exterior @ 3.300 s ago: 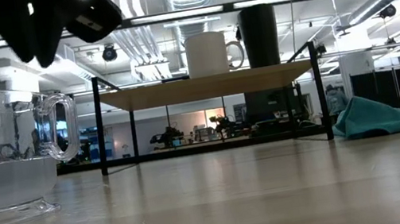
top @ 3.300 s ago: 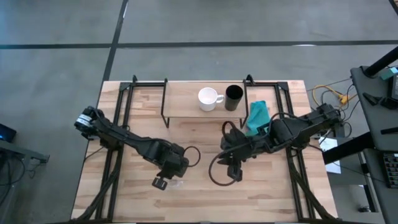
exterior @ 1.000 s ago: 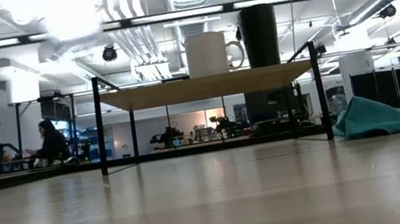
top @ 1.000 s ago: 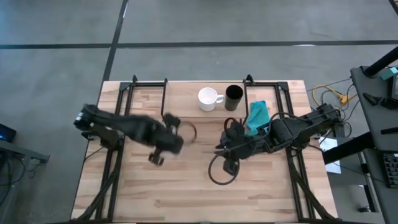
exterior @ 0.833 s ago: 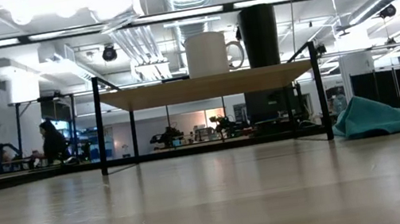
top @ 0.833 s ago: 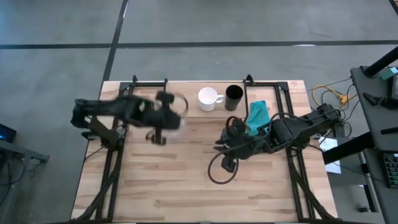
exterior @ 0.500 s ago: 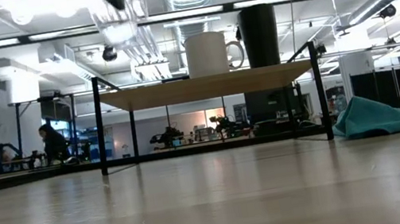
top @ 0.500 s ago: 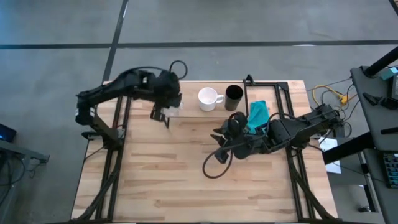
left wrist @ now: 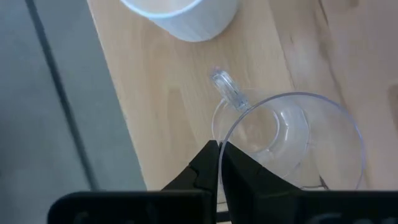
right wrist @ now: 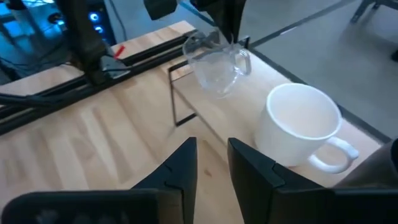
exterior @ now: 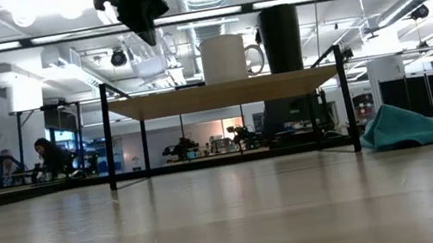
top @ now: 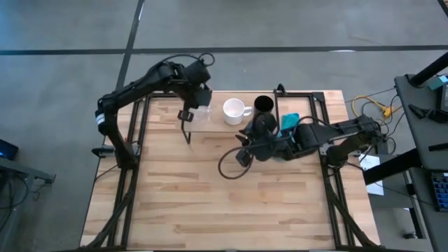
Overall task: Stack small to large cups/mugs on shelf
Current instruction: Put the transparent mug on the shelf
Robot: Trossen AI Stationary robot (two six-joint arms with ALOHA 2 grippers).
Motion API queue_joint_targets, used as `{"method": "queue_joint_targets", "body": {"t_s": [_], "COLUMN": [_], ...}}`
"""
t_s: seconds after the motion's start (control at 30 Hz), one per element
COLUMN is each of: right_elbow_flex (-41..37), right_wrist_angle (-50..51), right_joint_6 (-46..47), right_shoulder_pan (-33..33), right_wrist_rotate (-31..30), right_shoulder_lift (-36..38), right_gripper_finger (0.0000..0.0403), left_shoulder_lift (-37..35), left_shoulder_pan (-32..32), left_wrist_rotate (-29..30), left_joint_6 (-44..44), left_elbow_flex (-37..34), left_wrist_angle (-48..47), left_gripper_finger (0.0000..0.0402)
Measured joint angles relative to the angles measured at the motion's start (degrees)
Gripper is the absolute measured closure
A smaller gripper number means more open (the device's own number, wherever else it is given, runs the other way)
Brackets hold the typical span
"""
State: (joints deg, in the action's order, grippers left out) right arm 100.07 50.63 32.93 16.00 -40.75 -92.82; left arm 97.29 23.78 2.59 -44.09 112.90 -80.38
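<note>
My left gripper (top: 193,112) hangs over the left part of the shelf (top: 217,127), shut on the small clear glass cup (top: 202,116). In the low view the glass cup (exterior: 147,59) floats a little above the shelf board (exterior: 221,94). The white handled mug (top: 235,111) and the taller black cup (top: 264,105) stand on the shelf to its right. My right gripper (top: 242,155) is open over the table just in front of the shelf, pointing toward the mug (right wrist: 303,127) and touching nothing. My left gripper (left wrist: 219,149) pinches the glass cup's rim (left wrist: 217,127) next to its handle (left wrist: 227,91), one finger inside the wall and one outside. The fingers come from above, pointing down. The cup hangs upright below them, lifted clear of the shelf.
A teal cloth (top: 290,121) lies on the table right of the shelf, beside the right arm. Black frame rails (top: 134,140) run along both table sides. The near half of the tabletop (top: 210,203) is bare wood. People sit far off in the room behind.
My left gripper has carried the glass cup up and toward the table's far edge, from mid-table to above the shelf's left part. My right arm has reached left and toward the far edge, closer to the shelf.
</note>
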Motion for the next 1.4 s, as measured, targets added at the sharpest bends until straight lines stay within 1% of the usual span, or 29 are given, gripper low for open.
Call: {"method": "queue_joint_targets", "body": {"t_s": [0.13, 0.2, 0.47, 0.93, 1.1, 1.2, 1.4], "right_elbow_flex": [0.00, 0.00, 0.00, 0.00, 0.00, 0.00, 0.00], "right_wrist_angle": [0.06, 0.07, 0.11, 0.09, 0.11, 0.11, 0.08], "right_joint_6": [0.00, -0.04, -1.55, -2.14, -2.12, -2.12, -2.12], "right_shoulder_pan": [-1.77, -2.32, -3.29, -3.69, -3.66, -3.66, -3.66], "right_wrist_rotate": [0.02, 0.03, 0.15, 0.16, 0.17, 0.17, 0.24], "right_shoulder_lift": [-0.04, -0.04, -0.04, -0.06, -0.06, -0.06, -0.06], "right_gripper_finger": [0.0314, 0.0314, 0.0321, 0.0321, 0.0321, 0.0321, 0.0321], "left_shoulder_lift": [1.59, 2.05, 3.79, 3.87, 3.94, 3.94, 3.94], "left_shoulder_pan": [1.91, 2.25, 3.57, 6.75, 6.69, 6.79, 6.86], "left_wrist_rotate": [-5.70, -6.75, -6.93, -7.15, -8.11, -10.14, -10.73], "left_joint_6": [0.19, 0.19, 0.17, 0.17, 0.19, 0.23, 0.66], "left_elbow_flex": [-0.02, -0.01, 0.00, 0.00, 0.00, 0.00, 0.00], "left_wrist_angle": [0.33, 0.37, 0.40, 0.73, 0.68, 0.68, 0.64], "left_gripper_finger": [0.0402, 0.0402, 0.0402, 0.0402, 0.0402, 0.0402, 0.0402]}}
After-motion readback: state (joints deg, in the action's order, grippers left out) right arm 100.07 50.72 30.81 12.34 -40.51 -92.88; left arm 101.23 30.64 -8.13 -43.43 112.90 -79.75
